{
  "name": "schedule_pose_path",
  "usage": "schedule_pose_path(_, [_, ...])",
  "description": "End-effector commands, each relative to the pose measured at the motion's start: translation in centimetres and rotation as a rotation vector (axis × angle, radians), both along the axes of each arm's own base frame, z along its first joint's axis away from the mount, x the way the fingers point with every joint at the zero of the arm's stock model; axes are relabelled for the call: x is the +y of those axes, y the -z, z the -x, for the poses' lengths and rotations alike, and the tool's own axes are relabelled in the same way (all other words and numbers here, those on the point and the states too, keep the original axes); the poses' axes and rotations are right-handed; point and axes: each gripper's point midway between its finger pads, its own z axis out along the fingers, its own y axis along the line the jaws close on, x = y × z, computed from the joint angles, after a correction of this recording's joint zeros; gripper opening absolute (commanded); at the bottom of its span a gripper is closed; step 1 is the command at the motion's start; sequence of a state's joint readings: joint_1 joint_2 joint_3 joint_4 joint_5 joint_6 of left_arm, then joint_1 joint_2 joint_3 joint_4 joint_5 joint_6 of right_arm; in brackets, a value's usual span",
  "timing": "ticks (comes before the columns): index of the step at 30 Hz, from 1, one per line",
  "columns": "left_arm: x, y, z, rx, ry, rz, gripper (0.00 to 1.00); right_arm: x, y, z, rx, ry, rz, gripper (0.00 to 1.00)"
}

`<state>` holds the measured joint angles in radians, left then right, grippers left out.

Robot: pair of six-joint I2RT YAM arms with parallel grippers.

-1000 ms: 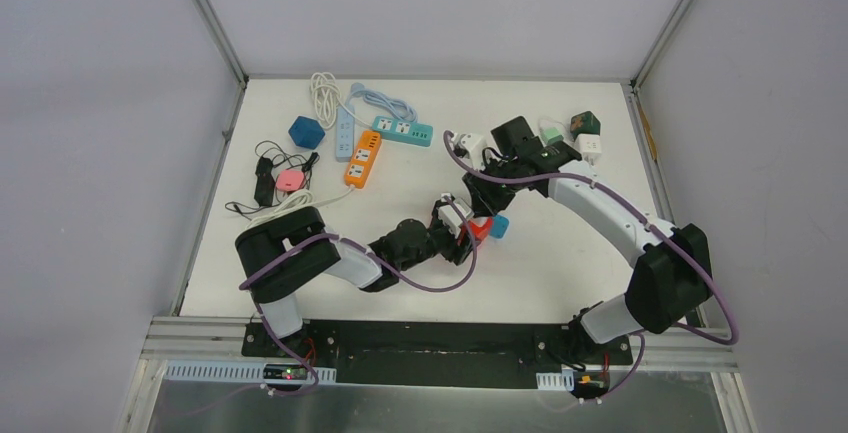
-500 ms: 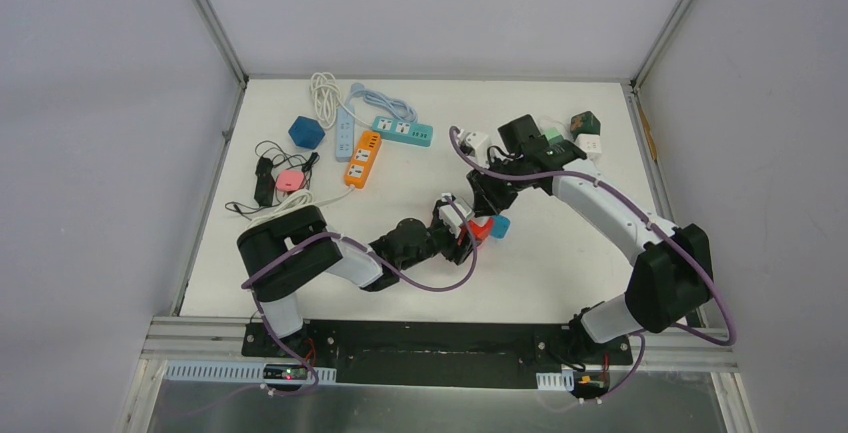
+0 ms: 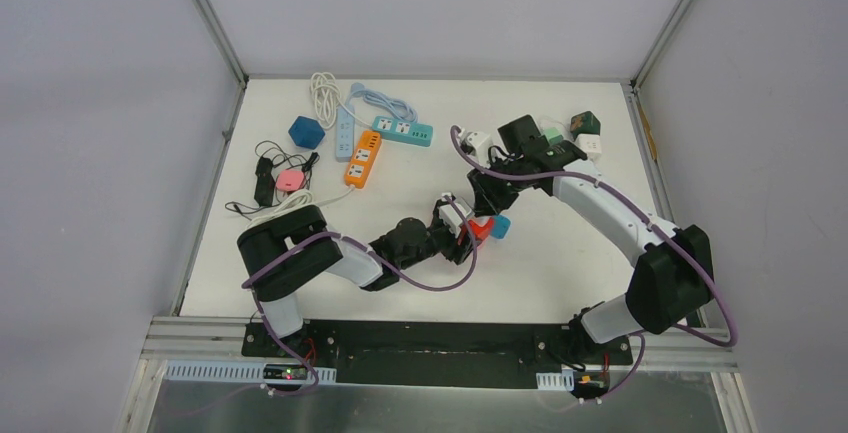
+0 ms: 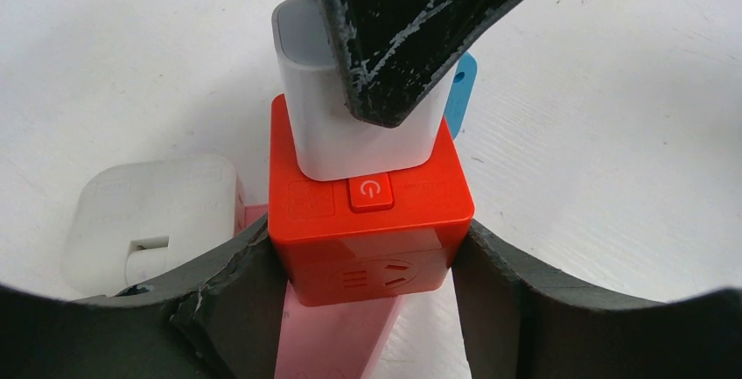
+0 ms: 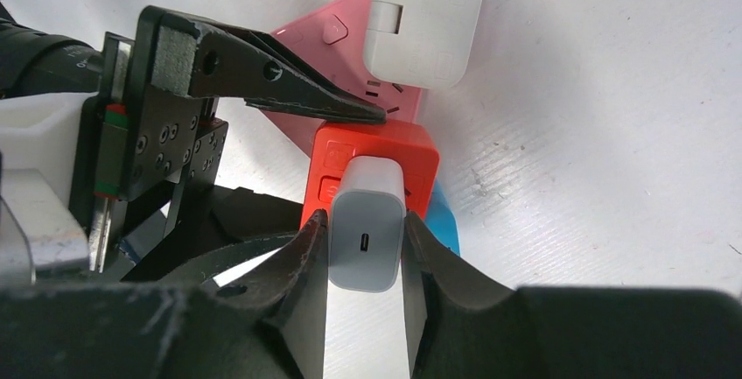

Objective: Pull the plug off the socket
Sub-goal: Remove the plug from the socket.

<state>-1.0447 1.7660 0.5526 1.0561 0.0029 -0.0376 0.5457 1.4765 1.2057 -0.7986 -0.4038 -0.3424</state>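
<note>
A red cube socket sits low over the table with my left gripper shut on its two sides. A white plug stands on the socket's top face, just behind the power button. My right gripper is shut on this plug, one finger on each flat side, with the red socket beyond it. In the top view both grippers meet at the red socket near the table's middle. The plug's base touches the socket's face with no gap showing.
A pink socket carrying a white adapter lies right beside the red one, and a blue piece touches its right side. Power strips, a blue cube and cables lie back left. Small adapters sit back right.
The right arm's wrist shifted slightly toward the back right a second ago, then stayed still. The left arm, socket and plug look the same.
</note>
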Motion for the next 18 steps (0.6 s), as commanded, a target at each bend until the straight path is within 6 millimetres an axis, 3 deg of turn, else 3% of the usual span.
schedule_pose_path(1, [0.6,2.8,0.3,0.082,0.020,-0.057,0.00,0.2,-0.6,1.7,0.050,-0.044,-0.044,0.00])
schedule_pose_path(5, [0.6,2.7,0.4,0.083,0.021,-0.055,0.00,1.7,-1.0,3.3,0.070,-0.109,-0.089,0.00])
schedule_pose_path(10, [0.4,2.8,0.2,0.087,0.020,-0.060,0.00,4.1,0.2,5.7,0.050,-0.231,-0.011,0.00])
schedule_pose_path(13, [0.6,2.9,0.1,0.089,0.010,-0.069,0.00,3.3,0.2,4.5,0.004,-0.192,0.041,0.00])
schedule_pose_path(18, [0.6,3.3,0.1,0.093,0.014,-0.076,0.00,0.0,-0.7,1.8,0.028,-0.044,-0.020,0.00])
